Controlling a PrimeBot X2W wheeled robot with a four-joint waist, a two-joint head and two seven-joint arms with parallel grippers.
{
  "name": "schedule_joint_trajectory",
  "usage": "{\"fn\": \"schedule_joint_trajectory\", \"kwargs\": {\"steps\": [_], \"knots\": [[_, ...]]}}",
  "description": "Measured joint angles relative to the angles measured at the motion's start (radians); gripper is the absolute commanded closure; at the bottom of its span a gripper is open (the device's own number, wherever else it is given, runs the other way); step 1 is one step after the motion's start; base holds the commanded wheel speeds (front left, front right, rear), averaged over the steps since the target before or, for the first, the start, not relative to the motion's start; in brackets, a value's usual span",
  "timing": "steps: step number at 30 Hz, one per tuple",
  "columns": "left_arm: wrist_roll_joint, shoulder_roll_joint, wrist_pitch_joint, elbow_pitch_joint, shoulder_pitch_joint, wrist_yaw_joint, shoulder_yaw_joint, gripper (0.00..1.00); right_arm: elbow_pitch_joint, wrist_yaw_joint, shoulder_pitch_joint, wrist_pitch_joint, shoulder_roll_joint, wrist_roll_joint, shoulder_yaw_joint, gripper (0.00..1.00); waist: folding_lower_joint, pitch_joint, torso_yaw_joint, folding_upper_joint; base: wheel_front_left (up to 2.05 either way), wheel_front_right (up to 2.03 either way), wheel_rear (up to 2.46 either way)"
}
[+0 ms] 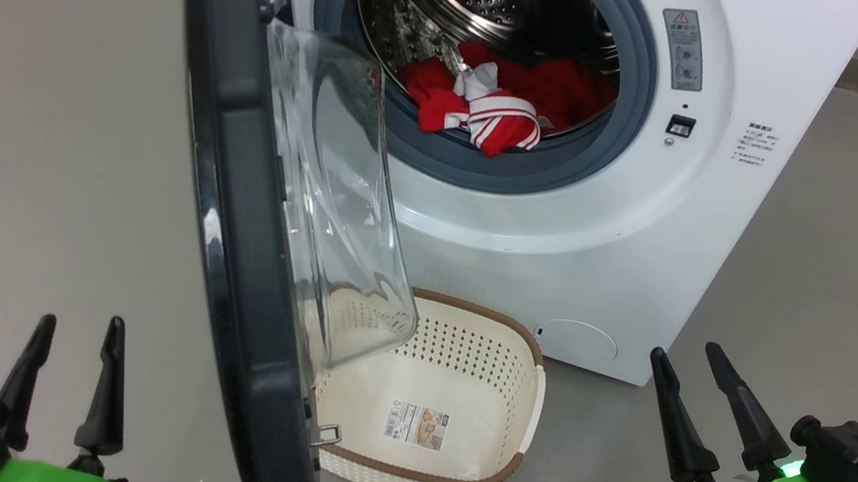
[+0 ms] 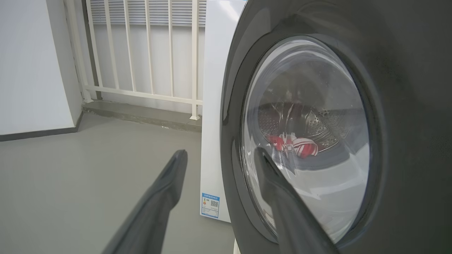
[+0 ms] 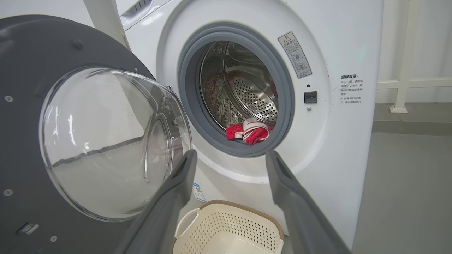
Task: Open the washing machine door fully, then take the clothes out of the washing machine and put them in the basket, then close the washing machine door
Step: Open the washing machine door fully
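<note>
The washing machine (image 1: 632,246) (image 3: 339,148) stands ahead with its door (image 1: 233,186) (image 3: 28,141) (image 2: 406,106) swung partly open, edge-on to the head view. Red clothes (image 1: 509,100) (image 3: 251,131) with white stripes lie at the drum's front lip; through the door glass they show as clothes (image 2: 296,146). The cream basket (image 1: 523,408) (image 3: 229,229) sits empty on the floor below the opening, partly under the door's glass bowl. My left gripper (image 1: 80,333) (image 2: 220,155) is open, low and left of the door. My right gripper (image 1: 688,355) (image 3: 229,158) is open, right of the basket.
Grey floor (image 1: 29,130) spreads to the left of the machine and to its right. A white railing (image 2: 141,53) on a raised kerb runs behind the machine, with a white wall (image 2: 31,70) to the left.
</note>
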Motion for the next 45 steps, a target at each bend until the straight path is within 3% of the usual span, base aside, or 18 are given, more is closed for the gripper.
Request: {"fn": "schedule_joint_trajectory", "kwargs": {"steps": [2,3,4,6,7,17,29,37,45], "knots": [[0.0,0.0,0.0,0.001,0.0,0.0,0.0,0.0,0.0,0.0,0.0,0.0,0.0,0.0,0.0,0.0,0.0,-0.001,0.0,0.0,0.0,0.0,0.0],[-0.001,0.0,0.0,0.001,0.0,0.0,0.0,0.11,0.0,0.0,0.0,0.0,0.0,0.0,0.0,0.0,0.0,-0.001,0.001,0.0,0.0,0.0,0.0],[-0.002,0.0,0.0,0.001,0.0,0.0,0.0,0.49,0.0,0.0,0.0,0.0,0.0,0.0,0.0,0.0,0.0,-0.002,0.001,0.0,0.0,0.0,0.0],[-0.002,0.0,0.0,0.001,0.0,0.0,0.002,0.93,0.0,0.0,0.0,0.0,0.0,0.0,0.0,0.0,0.0,-0.002,0.001,0.0,0.0,0.0,0.0],[-0.003,0.0,0.0,0.001,0.0,0.0,0.002,1.0,0.0,0.0,0.0,0.0,0.0,0.0,0.0,0.0,0.0,-0.002,0.001,0.0,0.0,0.0,0.0],[-0.01,0.001,0.0,-0.043,0.0,0.0,0.005,1.0,-0.001,0.0,0.0,0.0,0.001,0.001,-0.001,0.0,0.0,0.0,0.004,0.0,0.0,0.0,0.0],[0.002,0.001,0.0,-0.279,-0.002,0.0,-0.036,1.0,-0.001,0.0,0.0,0.0,0.01,0.001,0.0,0.0,0.0,-0.007,0.007,0.0,0.0,0.0,0.0],[-0.004,0.004,0.0,-0.43,-0.001,0.0,-0.14,1.0,-0.001,0.0,0.001,0.0,0.012,0.007,0.003,0.0,0.0,-0.003,0.011,0.0,0.0,0.0,0.0],[-0.039,0.04,0.023,-0.486,0.003,0.0,-0.299,1.0,-0.001,0.0,0.001,0.0,0.012,0.009,0.011,0.0,0.0,0.003,0.015,0.0,0.0,0.0,0.0]]}}
